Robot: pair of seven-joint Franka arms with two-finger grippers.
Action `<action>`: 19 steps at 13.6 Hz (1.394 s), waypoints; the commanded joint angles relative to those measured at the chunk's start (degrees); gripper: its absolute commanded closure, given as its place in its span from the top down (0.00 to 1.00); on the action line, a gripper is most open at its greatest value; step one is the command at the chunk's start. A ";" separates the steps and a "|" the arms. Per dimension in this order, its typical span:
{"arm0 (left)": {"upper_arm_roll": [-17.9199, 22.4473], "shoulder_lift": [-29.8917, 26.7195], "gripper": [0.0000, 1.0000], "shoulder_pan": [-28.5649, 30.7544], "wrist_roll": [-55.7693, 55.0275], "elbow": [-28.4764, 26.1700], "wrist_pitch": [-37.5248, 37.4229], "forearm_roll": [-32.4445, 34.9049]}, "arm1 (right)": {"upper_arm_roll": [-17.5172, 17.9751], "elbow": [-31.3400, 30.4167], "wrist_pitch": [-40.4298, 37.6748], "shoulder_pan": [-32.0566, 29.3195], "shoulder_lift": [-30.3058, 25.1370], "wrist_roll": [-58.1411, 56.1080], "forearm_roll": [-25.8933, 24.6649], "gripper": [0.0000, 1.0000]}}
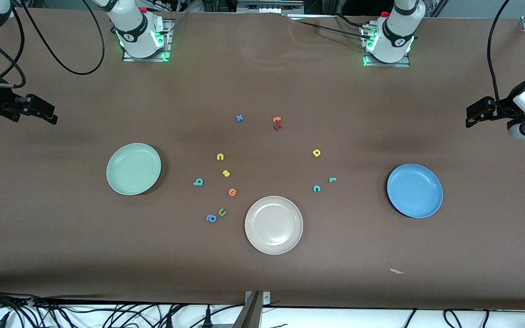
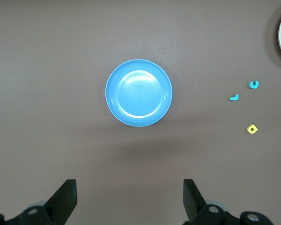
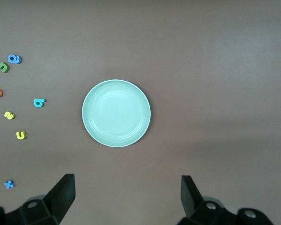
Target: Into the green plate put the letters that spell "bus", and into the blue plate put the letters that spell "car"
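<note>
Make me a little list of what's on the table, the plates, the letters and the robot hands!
green plate: bare, toward the right arm's end
blue plate: bare, toward the left arm's end
cream plate: bare, nearest the front camera
bus letters: teal b, yellow u, yellow s, on the table
car letters: teal c, yellow a, teal r, on the table
left hand: open, waiting
right hand: open, waiting

bare table around green plate [image 1: 133, 168], letters scattered over the middle of the table
</note>
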 commanded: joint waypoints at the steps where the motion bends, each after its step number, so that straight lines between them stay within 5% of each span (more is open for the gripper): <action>1: -0.10 -0.84 1.00 -0.03 0.00 -1.04 0.68 -0.12 | -0.10 -0.40 0.72 0.06 -0.47 -0.54 -0.17 1.00; 19: -0.10 -0.84 1.00 -0.03 0.00 -1.04 0.68 -0.12 | -0.27 -0.40 -1.12 -0.03 -0.47 -0.63 0.09 1.00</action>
